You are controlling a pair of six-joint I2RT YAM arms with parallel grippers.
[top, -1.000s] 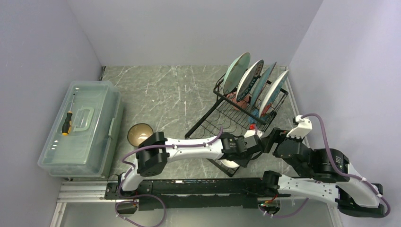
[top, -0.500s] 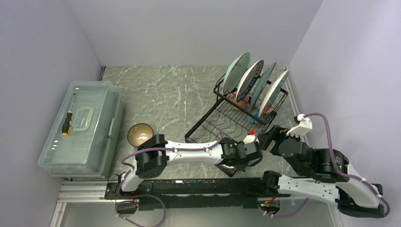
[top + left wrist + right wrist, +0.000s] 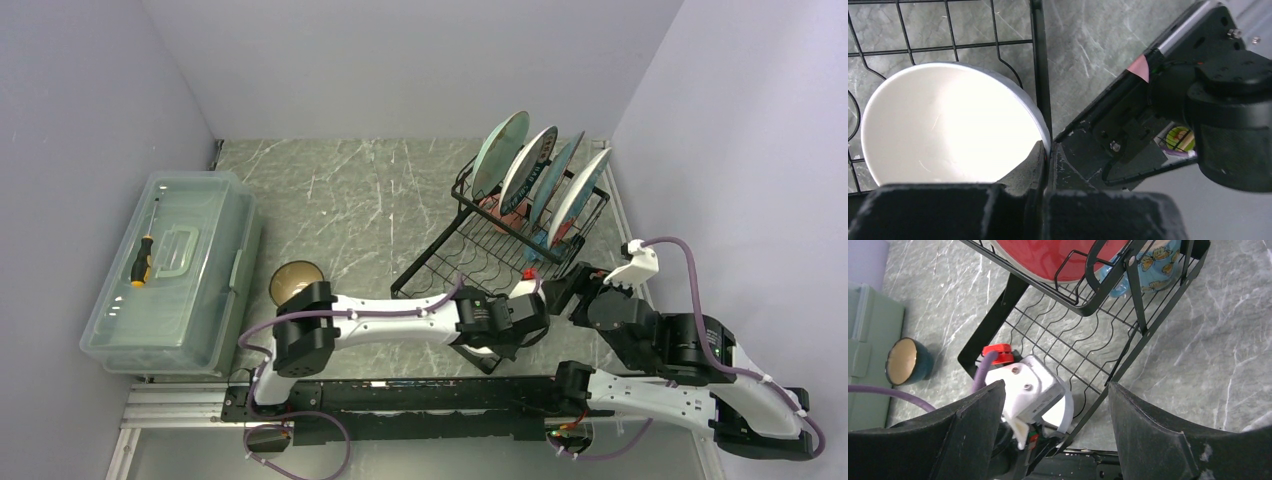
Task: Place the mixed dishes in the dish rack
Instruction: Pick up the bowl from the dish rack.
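Note:
The white bowl [image 3: 948,125] sits on the low wire tier of the dish rack [image 3: 470,262]. My left gripper [image 3: 1046,148] is shut on its right rim, one finger inside and one outside. From above, that gripper [image 3: 497,338] covers most of the bowl. My right gripper [image 3: 1055,402] hangs open just above the left wrist, holding nothing; from above it [image 3: 556,292] is at the rack's near right corner. Several plates [image 3: 528,165] stand in the rack's slots, with a red plate [image 3: 1058,255] and a blue mug [image 3: 1158,260] in the basket. The brown bowl [image 3: 296,281] stands on the table to the left.
A clear plastic box [image 3: 170,270] with a screwdriver [image 3: 140,262] on its lid sits at the left edge. The walls close in on both sides. The rack's black frame bar [image 3: 1038,60] runs right beside the bowl's rim. The two wrists are close together.
My left gripper has closed onto the white bowl's rim, and its arm has shifted slightly left. The right gripper moved a little left and stays open.

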